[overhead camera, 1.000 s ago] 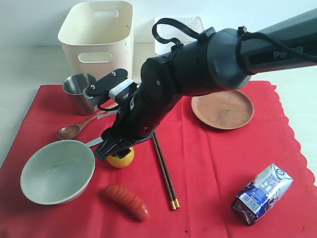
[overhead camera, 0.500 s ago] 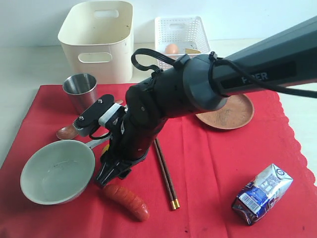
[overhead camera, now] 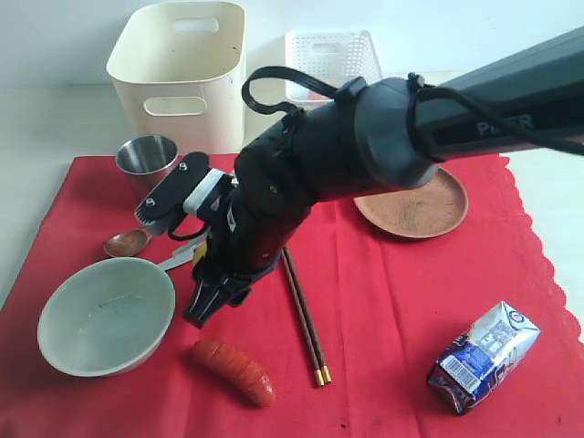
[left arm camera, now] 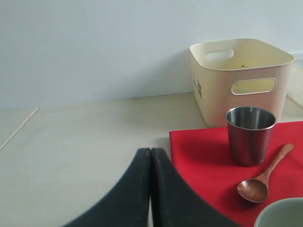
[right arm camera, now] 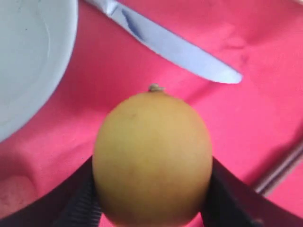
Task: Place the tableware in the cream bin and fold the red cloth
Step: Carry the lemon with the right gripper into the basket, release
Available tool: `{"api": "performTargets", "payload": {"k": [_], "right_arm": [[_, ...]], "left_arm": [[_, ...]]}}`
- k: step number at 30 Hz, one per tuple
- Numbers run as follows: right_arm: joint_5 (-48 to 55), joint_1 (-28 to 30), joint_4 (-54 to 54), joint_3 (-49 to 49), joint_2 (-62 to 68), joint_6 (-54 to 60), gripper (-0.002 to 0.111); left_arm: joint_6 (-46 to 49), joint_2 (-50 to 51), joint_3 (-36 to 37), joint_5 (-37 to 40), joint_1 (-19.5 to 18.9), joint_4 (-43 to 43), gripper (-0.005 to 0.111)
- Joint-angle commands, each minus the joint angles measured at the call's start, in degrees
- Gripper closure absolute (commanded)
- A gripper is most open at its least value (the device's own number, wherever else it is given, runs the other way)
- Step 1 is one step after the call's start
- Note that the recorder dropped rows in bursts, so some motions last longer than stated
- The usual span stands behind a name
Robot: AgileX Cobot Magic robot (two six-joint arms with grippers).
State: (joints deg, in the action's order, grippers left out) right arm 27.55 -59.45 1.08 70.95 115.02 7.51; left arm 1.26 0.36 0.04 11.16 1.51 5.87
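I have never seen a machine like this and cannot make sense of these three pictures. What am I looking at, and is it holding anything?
It is a robot with two arms, each ending in a two-fingered gripper. The wide picture comes from a camera standing off the arms. The other two come from small cameras on the wrists.

On the red cloth lie a steel cup, a wooden spoon, a pale bowl, a knife, chopsticks, a wooden plate, a sausage and a milk carton. Behind them stand a cream bin and a white basket.

The big black arm's right gripper is closed on a lemon, which its wrist camera shows close up. The left gripper is shut and empty, beside the cloth's edge.
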Motion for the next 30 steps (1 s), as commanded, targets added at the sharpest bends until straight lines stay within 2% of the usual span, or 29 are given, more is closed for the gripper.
{"api": "performTargets", "payload": {"k": [1,8,19,30], "right_arm": [[-1.47,2.51,7.92,-0.04,-3.67,-8.25,0.107],[-8.8,10.17,9.02,-0.04,-6.22,-9.64,0.107],[-28.7,24.06,6.24,1.69,-5.46,-12.04,0.108],[-29.04,30.26,6.24,13.26,6.19,-13.14,0.108]], "left_arm": [[0.06,-0.36,-0.04,-0.07,0.3,-0.31,0.106],[0.06,-0.36,-0.04,-0.07,0.3,-0.31,0.106],[0.06,-0.36,-0.04,-0.07,0.3,-0.31,0.106],[0.06,-0.36,-0.04,-0.07,0.3,-0.31,0.106]]}}
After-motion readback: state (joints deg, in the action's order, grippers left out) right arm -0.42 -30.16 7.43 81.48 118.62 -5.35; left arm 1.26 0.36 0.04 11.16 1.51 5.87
